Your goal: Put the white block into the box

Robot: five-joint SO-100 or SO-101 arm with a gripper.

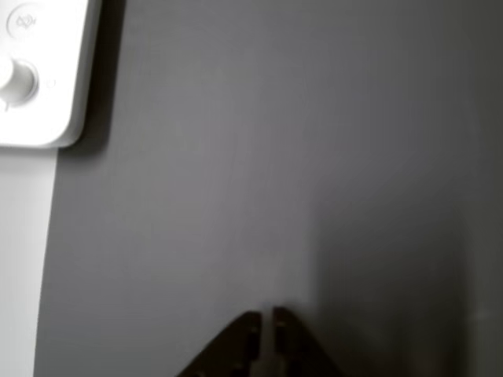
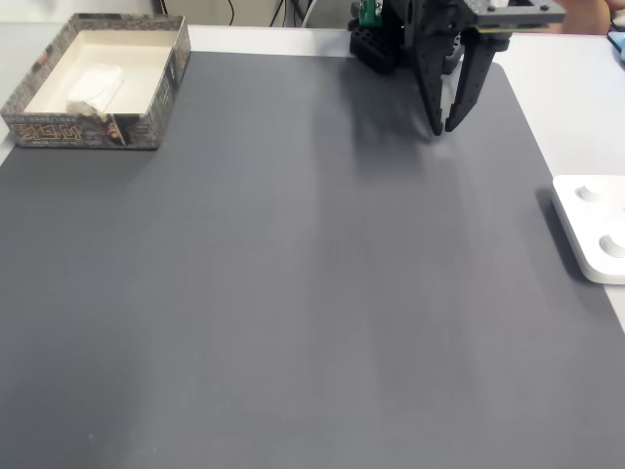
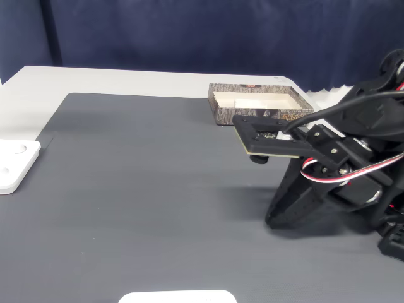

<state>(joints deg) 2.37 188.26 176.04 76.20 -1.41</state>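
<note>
The box stands at the mat's far left corner in a fixed view, and at the back right in the other fixed view. The white block lies inside it, on the pale floor. My gripper hangs over the mat's far right part, well away from the box, pointing down. Its dark fingertips stand almost together with a hairline gap and nothing between them. My gripper enters the other view from the bottom edge, over bare mat. In the second fixed view my gripper nearly touches the mat.
A white device with a round knob lies off the grey mat, at the right edge in a fixed view and at the front edge in the other. Another white object sits at the left edge there.
</note>
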